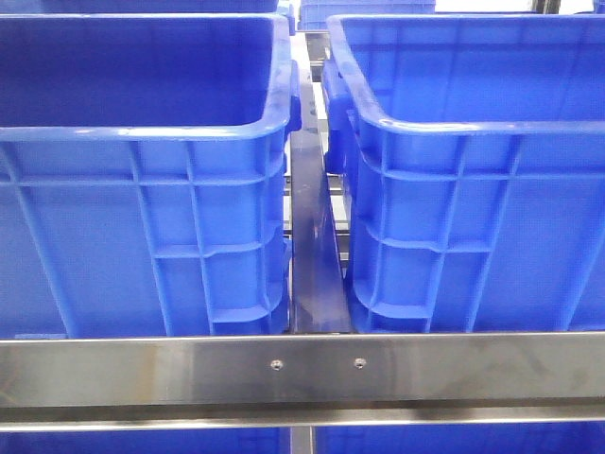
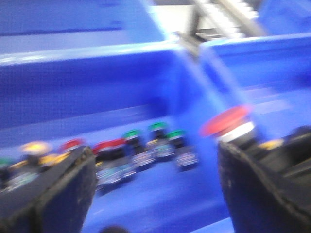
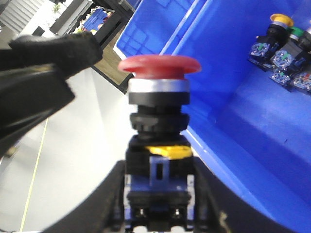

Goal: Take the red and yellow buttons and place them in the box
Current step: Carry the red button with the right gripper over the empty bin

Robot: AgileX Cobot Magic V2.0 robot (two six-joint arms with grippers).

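Note:
My right gripper (image 3: 158, 194) is shut on the body of a red mushroom-head button (image 3: 159, 65), which it holds upright beside the rim of a blue box (image 3: 243, 121). That box holds a yellow button (image 3: 281, 19) and a green one (image 3: 295, 32). The left wrist view is blurred. My left gripper (image 2: 153, 160) is open and empty over a blue box (image 2: 97, 87). On that box's floor lie red buttons (image 2: 109, 144), a yellow one (image 2: 34, 146) and green ones (image 2: 158, 127). A red mushroom button (image 2: 227, 121) shows just past one finger (image 2: 262, 184). Neither gripper is in the front view.
Two deep blue boxes, left (image 1: 142, 132) and right (image 1: 454, 132), stand side by side behind a steel rail (image 1: 302, 369). A narrow metal channel (image 1: 312, 255) runs between them. A black padded shape (image 3: 48, 53) hangs close to the held button.

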